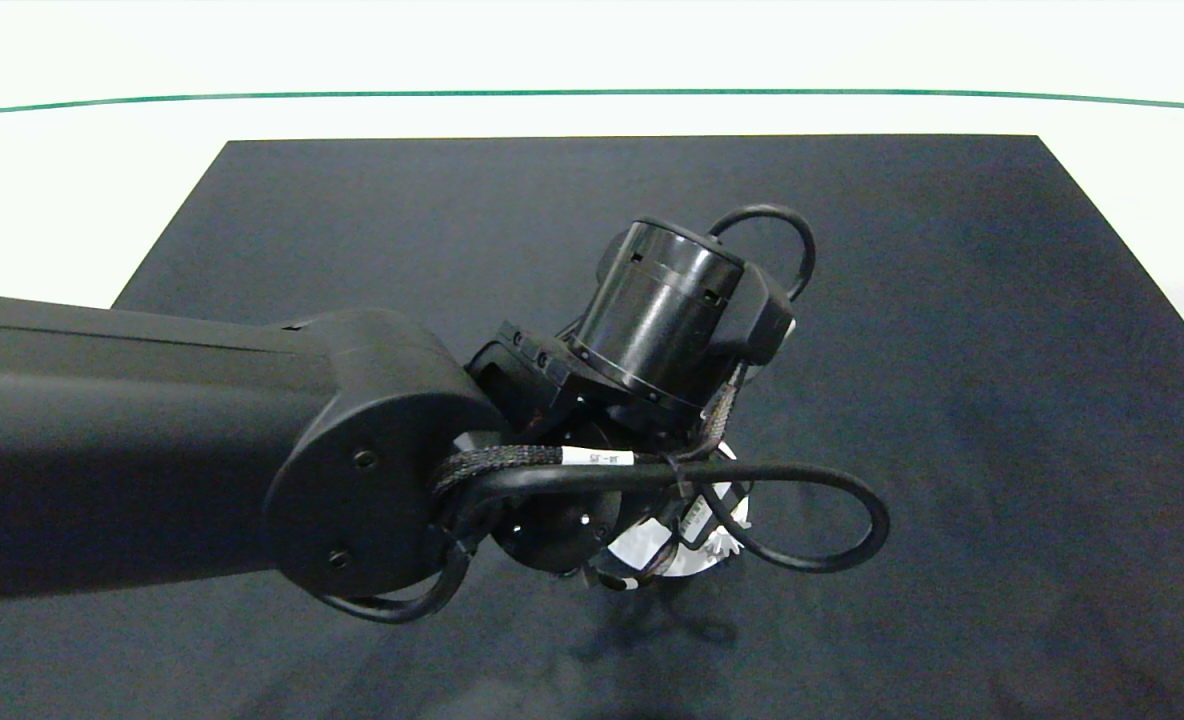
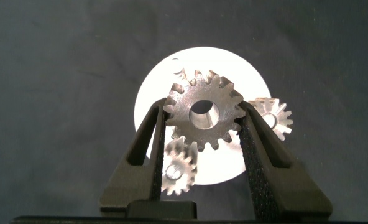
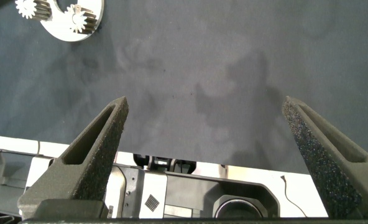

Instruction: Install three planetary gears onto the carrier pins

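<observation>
My left pincer [image 2: 202, 124] grips the third gear [image 2: 203, 117] by its teeth, flat, right above the white disc [image 2: 156, 84] on the dark tabletop [image 1: 952, 300]. Two gears [image 2: 179, 167] already sit on their pins. In my left wrist view the last pin shows past the held gear, at the disc's upper left edge, so I should centre the bore over it, lower straight, and mesh nothing sideways before letting go. My right pincer [image 3: 202, 155] hangs wide open, well away.
</observation>
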You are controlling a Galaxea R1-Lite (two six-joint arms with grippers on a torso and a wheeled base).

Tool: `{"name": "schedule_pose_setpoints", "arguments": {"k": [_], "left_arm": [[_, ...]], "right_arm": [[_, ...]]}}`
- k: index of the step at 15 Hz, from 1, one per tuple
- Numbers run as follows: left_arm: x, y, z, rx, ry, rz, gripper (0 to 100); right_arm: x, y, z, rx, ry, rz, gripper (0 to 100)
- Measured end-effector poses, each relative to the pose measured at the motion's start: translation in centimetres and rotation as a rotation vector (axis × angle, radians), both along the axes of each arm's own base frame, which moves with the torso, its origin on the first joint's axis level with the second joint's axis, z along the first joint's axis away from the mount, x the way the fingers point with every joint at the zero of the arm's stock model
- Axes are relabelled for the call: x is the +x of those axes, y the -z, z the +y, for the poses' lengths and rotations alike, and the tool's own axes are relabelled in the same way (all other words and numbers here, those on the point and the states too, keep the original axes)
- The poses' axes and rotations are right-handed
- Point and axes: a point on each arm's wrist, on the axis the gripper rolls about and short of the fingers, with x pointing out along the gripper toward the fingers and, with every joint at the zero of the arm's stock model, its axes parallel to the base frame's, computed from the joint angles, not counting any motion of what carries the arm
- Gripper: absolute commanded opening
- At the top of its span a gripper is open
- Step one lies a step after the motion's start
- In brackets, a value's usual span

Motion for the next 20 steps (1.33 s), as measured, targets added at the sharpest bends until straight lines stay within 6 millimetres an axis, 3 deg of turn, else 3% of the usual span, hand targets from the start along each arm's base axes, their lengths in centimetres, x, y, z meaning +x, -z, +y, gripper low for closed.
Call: {"name": "schedule_pose_setpoints", "arguments": {"k": [9, 20], "left_arm": [[1.5, -0.1, -2.7, 0.054, 0.011, 0.025, 13], [4.8, 1.4, -3.4, 0.078, -0.032, 0.021, 13]], "right_arm": [[-0.9, 0.2, -0.1, 0.006, 0.001, -0.019, 100], [-0.9, 0.5, -0.1, 0.006, -0.002, -0.01, 100]]}}
